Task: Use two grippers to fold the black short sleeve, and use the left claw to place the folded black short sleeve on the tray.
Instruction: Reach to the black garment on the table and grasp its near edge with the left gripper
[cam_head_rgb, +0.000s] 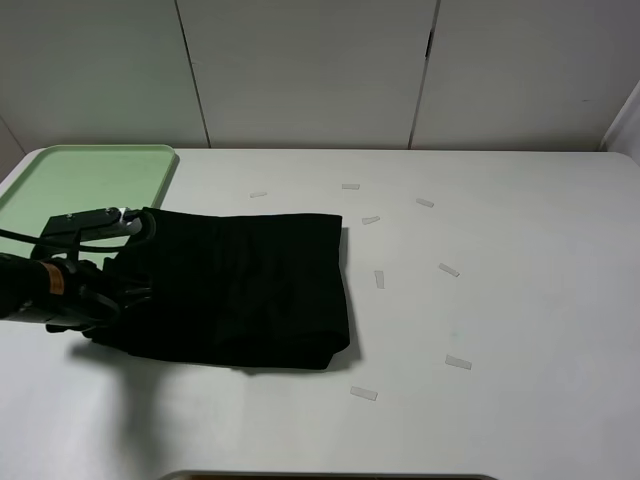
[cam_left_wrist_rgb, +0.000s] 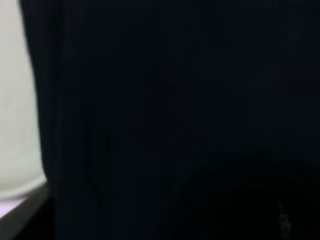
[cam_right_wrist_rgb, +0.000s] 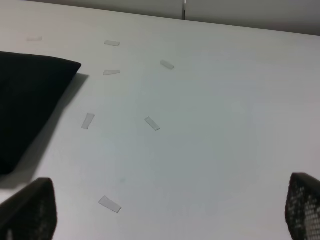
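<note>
The black short sleeve (cam_head_rgb: 240, 290) lies folded into a rough rectangle on the white table, left of the middle. Its left edge sits just in front of the mint-green tray (cam_head_rgb: 90, 180) at the far left corner. My left gripper (cam_head_rgb: 118, 292) is low at the shirt's left edge, its fingers lost against the black cloth. The left wrist view shows almost only black fabric (cam_left_wrist_rgb: 175, 120). My right gripper (cam_right_wrist_rgb: 167, 207) is outside the exterior high view; in the right wrist view its two fingertips stand far apart over bare table, with a corner of the shirt (cam_right_wrist_rgb: 25, 100) off to one side.
Several small pale strips (cam_head_rgb: 448, 270) are scattered on the table right of the shirt, and they also show in the right wrist view as pale strips (cam_right_wrist_rgb: 152, 123). White wall panels run behind the table. A dark edge shows at the table's front.
</note>
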